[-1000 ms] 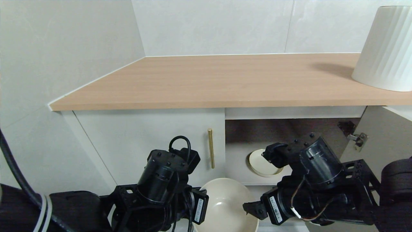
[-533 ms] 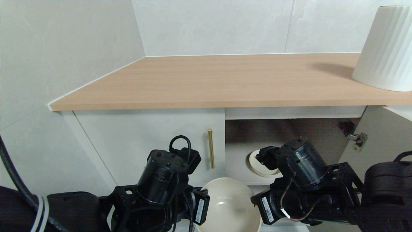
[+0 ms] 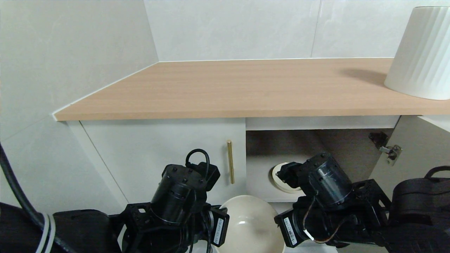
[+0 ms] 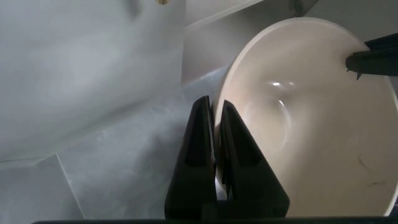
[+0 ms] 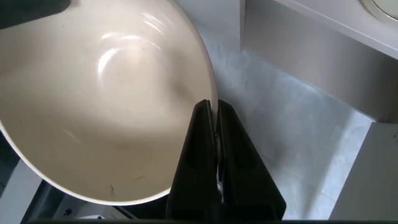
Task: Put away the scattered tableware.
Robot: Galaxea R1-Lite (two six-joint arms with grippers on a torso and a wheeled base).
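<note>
Left end effector [image 4: 214,107] is clamped on the rim of the cream bowl [image 4: 311,124], one finger inside and one outside. Right end effector [image 5: 213,111] pinches the opposite rim the same way. Being round, the bowl has no long axis. Its mouth faces up, and it hangs between the two, before the open cabinet compartment [image 3: 302,144] under the surface's [image 3: 228,88] front edge. Left wrist view catches the right end effector's tip at the far rim. Head view shows a plate [image 3: 277,175] on the shelf inside.
</note>
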